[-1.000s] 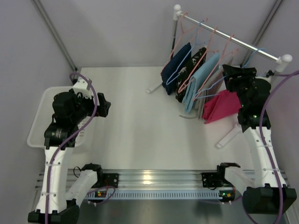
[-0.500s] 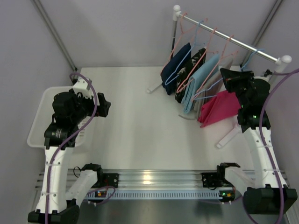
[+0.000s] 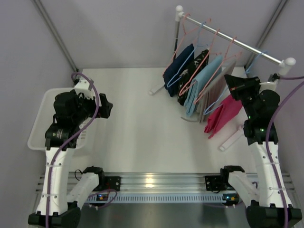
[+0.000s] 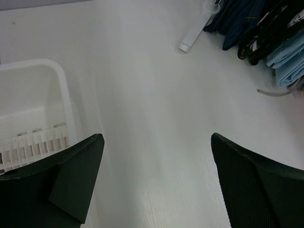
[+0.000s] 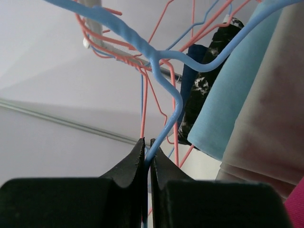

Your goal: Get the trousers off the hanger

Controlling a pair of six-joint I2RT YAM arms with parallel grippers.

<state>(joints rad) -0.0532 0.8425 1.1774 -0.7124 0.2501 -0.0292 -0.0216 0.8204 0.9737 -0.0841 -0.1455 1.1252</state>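
Note:
The light-blue wire hanger [image 5: 167, 118] hangs by the right end of the clothes rail [image 3: 247, 46], and its hook [image 3: 255, 58] shows near the rail in the top view. The magenta trousers [image 3: 221, 116] hang from it, and a corner of them [image 5: 297, 209] shows in the right wrist view. My right gripper [image 3: 236, 84] is shut on the hanger's wire just below the twisted neck [image 5: 147, 145]. My left gripper [image 3: 105, 107] is open and empty above the table on the left [image 4: 157, 137].
Navy [image 3: 176, 66], black patterned [image 3: 192, 76], light-blue [image 3: 202, 83] and grey-beige [image 3: 216, 88] garments hang on salmon-pink and light-blue hangers left of the trousers. The white rack feet [image 3: 231, 138] rest on the table. A white basket [image 3: 38, 121] sits at the left edge.
My right gripper has shifted toward the near side with the hanger. The magenta trousers have swung and now hang narrower. The left arm has not moved.

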